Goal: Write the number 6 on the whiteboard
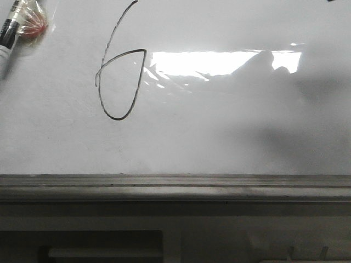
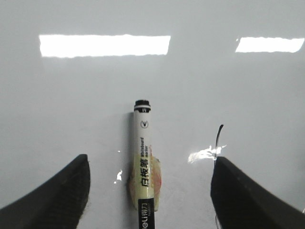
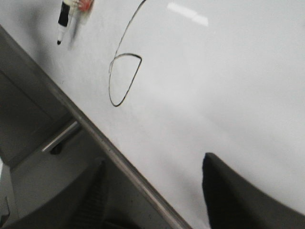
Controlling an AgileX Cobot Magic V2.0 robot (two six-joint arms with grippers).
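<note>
**Item 1: the number 6 [image 1: 123, 53].** A thin black line on the whiteboard [image 1: 230, 126], at about 10 o'clock from the board's middle in the front view. Its long axis runs from 1 o'clock (tail, cut off by the frame edge) down to 7 o'clock (bottom of the pointed loop). The loop is closed, so you may judge the figure finished.

**Item 2: marker [image 1: 8, 33].** Sits at the far 10 o'clock corner of the front view, with tape and something red wrapped round its barrel. It is slanted much as the figure is, with its tip toward 7 o'clock. From this marker the 6 lies at roughly 4 o'clock, well apart from the tip.

**Item 3: left gripper [image 2: 151, 160].** The jaws are wide apart. The marker [image 2: 144, 157] runs up the gap between them and neither finger touches it. You can tell from these views that the whiteboard carries it. The tail of the 6 [image 2: 219, 136] shows just beside one finger, so this is the nearer arm.

**Item 4: right gripper [image 3: 153, 160].** The jaws are apart with nothing between them, and they hang over the board's lower edge. The 6 [image 3: 126, 56] and the marker [image 3: 63, 21] lie well off ahead of it.

**Item 5: grey ledge [image 1: 175, 186].** It runs along the board's 6 o'clock edge.

**Note.** Any coming move turns on the left arm. Keep its tip off the board toward 10 o'clock, away from the finished line.
</note>
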